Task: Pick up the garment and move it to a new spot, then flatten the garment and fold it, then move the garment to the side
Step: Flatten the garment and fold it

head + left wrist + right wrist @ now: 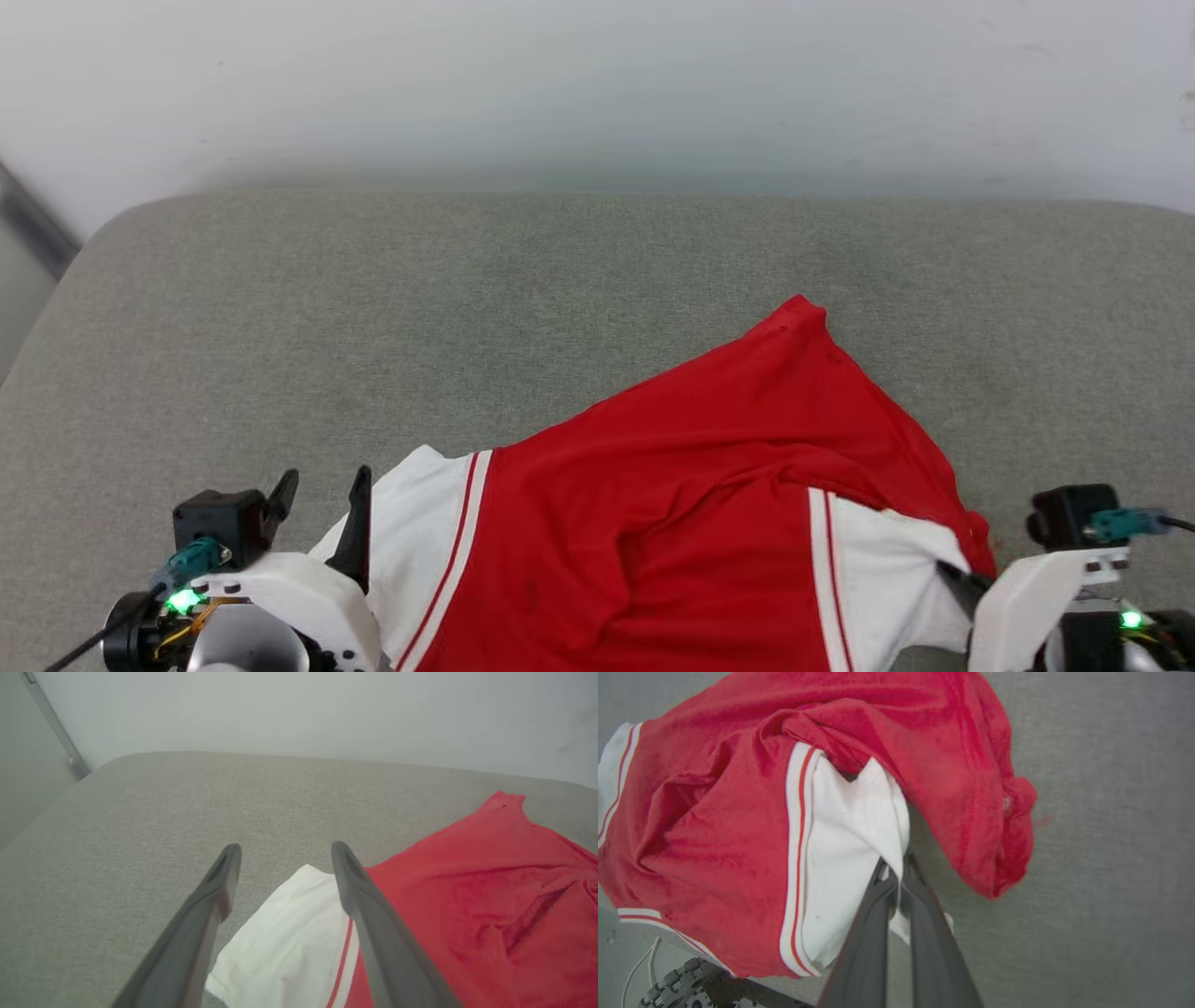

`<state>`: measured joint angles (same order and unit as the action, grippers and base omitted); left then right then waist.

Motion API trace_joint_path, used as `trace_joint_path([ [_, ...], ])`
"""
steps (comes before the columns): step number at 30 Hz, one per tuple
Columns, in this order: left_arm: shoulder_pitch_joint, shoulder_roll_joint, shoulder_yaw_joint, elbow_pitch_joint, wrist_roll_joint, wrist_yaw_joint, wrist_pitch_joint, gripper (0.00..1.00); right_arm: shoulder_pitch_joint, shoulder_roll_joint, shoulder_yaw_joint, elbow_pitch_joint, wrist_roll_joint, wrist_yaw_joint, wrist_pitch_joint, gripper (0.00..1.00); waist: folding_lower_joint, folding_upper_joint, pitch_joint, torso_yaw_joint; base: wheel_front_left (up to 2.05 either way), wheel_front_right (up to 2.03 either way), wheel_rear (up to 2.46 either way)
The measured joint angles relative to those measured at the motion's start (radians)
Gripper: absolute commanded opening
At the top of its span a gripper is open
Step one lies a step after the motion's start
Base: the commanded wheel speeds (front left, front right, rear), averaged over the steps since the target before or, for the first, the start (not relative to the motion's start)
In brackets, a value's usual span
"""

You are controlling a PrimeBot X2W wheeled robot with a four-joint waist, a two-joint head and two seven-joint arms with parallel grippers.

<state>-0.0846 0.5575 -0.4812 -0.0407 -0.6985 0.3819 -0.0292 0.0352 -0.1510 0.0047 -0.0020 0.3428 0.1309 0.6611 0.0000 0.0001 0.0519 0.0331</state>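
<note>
Between the right gripper fingertips: white sleeve cloth of the garment, pinched tight. Both dark fingers are pressed together on the sleeve's edge, and a small flap of white sticks out just beside them. Past the tips the sleeve bunches up, with striped trim running along its far side, then red body fabric. A rumpled red fold hangs off to one side of the fingers, above the grey cushion; can't tell if it touches.

On the left gripper the fingers are spread wide, gripping nothing. The other white sleeve lies below and between the tips. Can't tell whether either finger touches it. Red-and-white trim passes under the inner finger, and the red body spreads away beyond it. Ahead of the tips is grey cushion, then a pale wall.

Garment overall: crumpled, lying on the cushion between the two grippers, one sleeve at each. One red corner points away from both sets of fingers toward the wall.
</note>
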Motion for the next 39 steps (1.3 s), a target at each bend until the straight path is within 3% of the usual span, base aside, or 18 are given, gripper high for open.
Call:
trace_joint_path([
  [7,0.021,0.053,-0.01,0.066,-0.132,-0.05,0.217,1.0,0.047,0.016,-0.122,-0.163,-0.05,0.0,0.045,0.0,0.0,0.0,0.015,-0.03,0.0,0.0,0.0],
  [20,-0.032,0.093,-0.012,0.211,-0.312,-0.089,0.538,1.0,0.048,0.056,-0.138,-0.216,-0.055,0.0,0.043,0.0,0.0,0.0,0.1,-0.081,0.0,0.0,0.0],
  [21,-0.044,0.093,-0.017,0.221,-0.318,-0.096,0.556,0.95,0.047,0.057,-0.137,-0.215,-0.055,0.0,0.042,0.0,0.0,0.0,0.104,-0.084,0.0,0.0,0.0],
  [22,-0.052,0.092,-0.019,0.231,-0.327,-0.109,0.569,0.47,0.047,0.058,-0.137,-0.214,-0.055,0.0,0.037,0.0,0.0,0.0,0.106,-0.087,0.0,0.0,0.0],
  [23,-0.059,0.093,-0.023,0.239,-0.327,-0.119,0.575,0.36,0.046,0.058,-0.138,-0.213,-0.056,0.0,0.033,0.0,0.0,0.0,0.107,-0.09,0.0,0.0,0.0],
  [24,-0.064,0.093,-0.027,0.247,-0.327,-0.128,0.579,0.0,0.045,0.058,-0.139,-0.214,-0.061,0.0,0.023,0.0,-0.0001,0.0,0.106,-0.092,0.0,0.0,0.0],
  [27,-0.069,0.08,-0.03,0.258,-0.308,-0.145,0.528,0.0,0.041,0.057,-0.138,-0.215,-0.067,0.0,-0.006,0.0,0.0,0.0,0.096,-0.096,0.0,0.0,0.0],
  [32,-0.069,0.047,-0.02,0.231,-0.246,-0.134,0.387,0.0,0.036,0.046,-0.146,-0.198,-0.07,0.0,-0.046,0.0,0.0001,0.0,0.062,-0.092,0.0,0.0,0.0],
  [39,-0.144,0.069,0.0,0.114,-0.142,-0.104,0.274,0.0,-0.048,-0.007,-0.132,-0.137,-0.07,0.0,-0.092,0.0,0.0,0.0,0.01,-0.074,0.0,0.0,0.0],
])
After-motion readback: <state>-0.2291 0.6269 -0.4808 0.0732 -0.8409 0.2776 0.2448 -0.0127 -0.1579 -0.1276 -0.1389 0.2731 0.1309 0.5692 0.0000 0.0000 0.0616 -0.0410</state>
